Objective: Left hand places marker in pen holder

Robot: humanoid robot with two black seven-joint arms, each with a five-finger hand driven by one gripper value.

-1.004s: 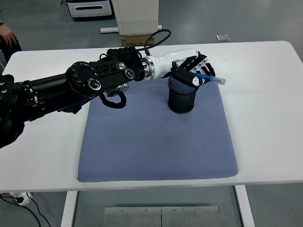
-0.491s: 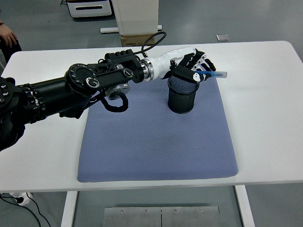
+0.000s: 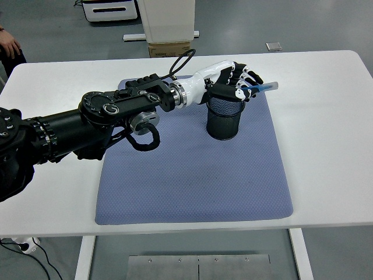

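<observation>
My left hand [image 3: 240, 83] reaches in from the left and hovers just above the rim of the black mesh pen holder [image 3: 224, 118]. Its fingers are curled around a blue marker [image 3: 260, 88]. The marker lies nearly level, its clear tip pointing right, past the holder's rim. The holder stands upright on the blue-grey mat [image 3: 195, 169], near its far edge. My right arm is out of view.
The white table [image 3: 326, 134] runs wide on both sides of the mat. A person's hand [image 3: 8, 43] shows at the far left edge. A cardboard box [image 3: 169, 49] and a white stand are on the floor behind the table.
My left hand has risen a little and drawn slightly back over the holder, with the marker still in it. The marker has tipped from slanting down-right to nearly level.
</observation>
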